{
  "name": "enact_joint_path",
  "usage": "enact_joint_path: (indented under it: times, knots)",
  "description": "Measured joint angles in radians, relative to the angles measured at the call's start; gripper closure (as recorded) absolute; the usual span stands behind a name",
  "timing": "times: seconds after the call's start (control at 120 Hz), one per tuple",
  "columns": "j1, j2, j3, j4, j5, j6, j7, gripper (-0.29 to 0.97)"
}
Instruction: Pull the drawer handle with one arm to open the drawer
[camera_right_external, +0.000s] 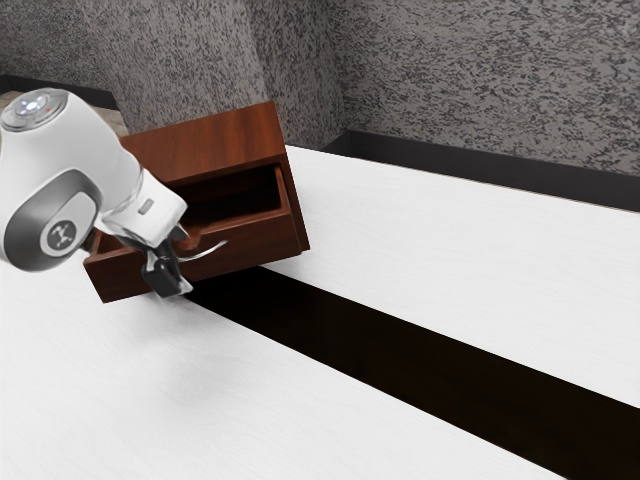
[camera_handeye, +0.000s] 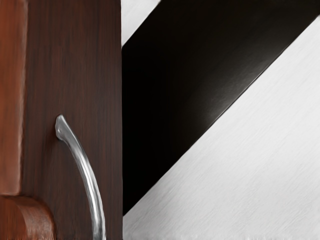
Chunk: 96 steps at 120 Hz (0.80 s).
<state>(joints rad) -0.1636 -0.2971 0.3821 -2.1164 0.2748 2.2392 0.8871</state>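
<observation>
The drawer (camera_right_external: 255, 245) is partly open, with the gripper (camera_right_external: 168, 278) at one end of the handle (camera_right_external: 208, 249). I cannot tell whether it is gripping. Sitting this far off-centre, it could slip off the handle.

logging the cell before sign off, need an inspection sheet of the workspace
surface: white table crossed by a black stripe
job's things: wooden cabinet, its drawer pulled partly out; curved metal handle on the drawer front
clutter: nothing seen
grippers: gripper at the handle, in front of the drawer
cables: nothing seen
surroundings: grey speckled walls, dark baseboard
</observation>
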Motion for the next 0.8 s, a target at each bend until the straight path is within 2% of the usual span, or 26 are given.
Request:
enact_joint_path:
  times: [0.183,0.333,0.575,0.8]
  knots:
    - [0.000,-0.056,-0.057,0.069,0.001,-0.097,-0.014,0.00]
    - [-0.001,-0.003,-0.074,0.227,-0.005,-0.254,-0.063,0.00]
    - [0.000,0.039,-0.069,0.417,-0.141,-0.489,-0.155,0.00]
    - [0.003,0.047,-0.060,0.472,-0.179,-0.609,-0.215,0.00]
